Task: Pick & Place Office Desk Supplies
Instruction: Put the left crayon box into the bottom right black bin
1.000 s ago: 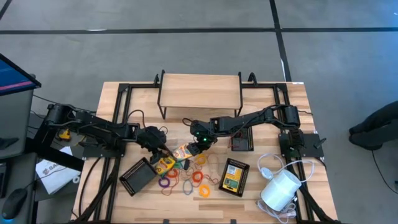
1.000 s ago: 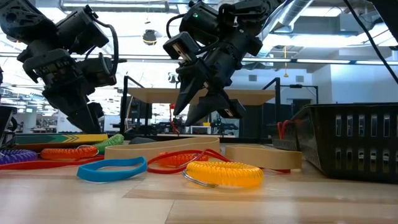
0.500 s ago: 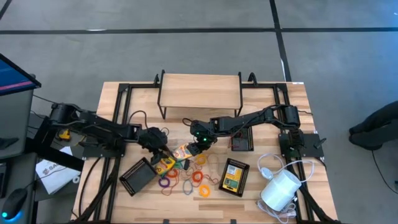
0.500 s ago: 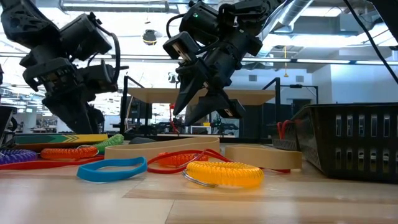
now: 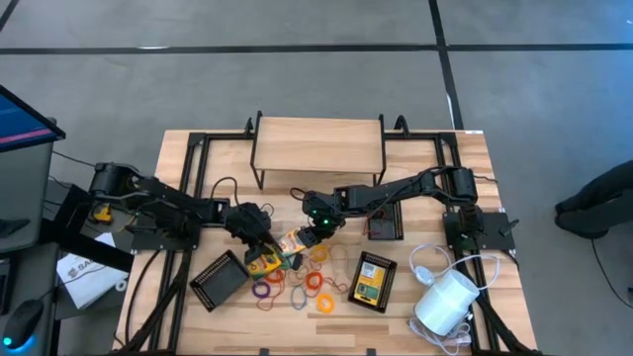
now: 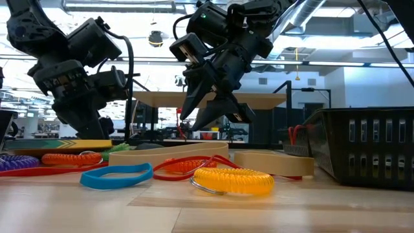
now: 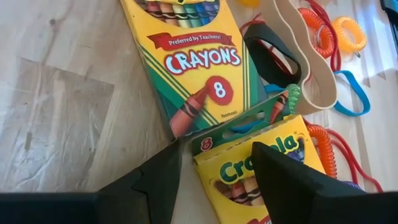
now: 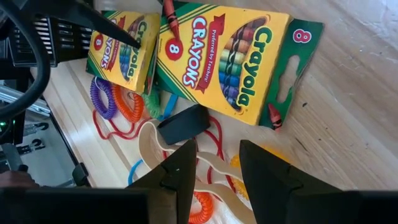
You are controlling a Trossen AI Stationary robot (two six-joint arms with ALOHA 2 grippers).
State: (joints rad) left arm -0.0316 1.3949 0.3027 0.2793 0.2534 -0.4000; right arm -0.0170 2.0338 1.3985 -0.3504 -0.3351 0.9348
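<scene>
Two crayon boxes (image 5: 277, 251) lie flat, end to end on a slant, both hands (image 5: 259, 237) (image 5: 315, 234) spread open above.

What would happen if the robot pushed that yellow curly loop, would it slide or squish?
The yellow coiled loop looks springy, so it would probably squish and stretch instead of staying stiff. It seems light, so a nudge would likely slide it across the wooden table. It lies flat, so rolling away seems unlikely.
</scene>
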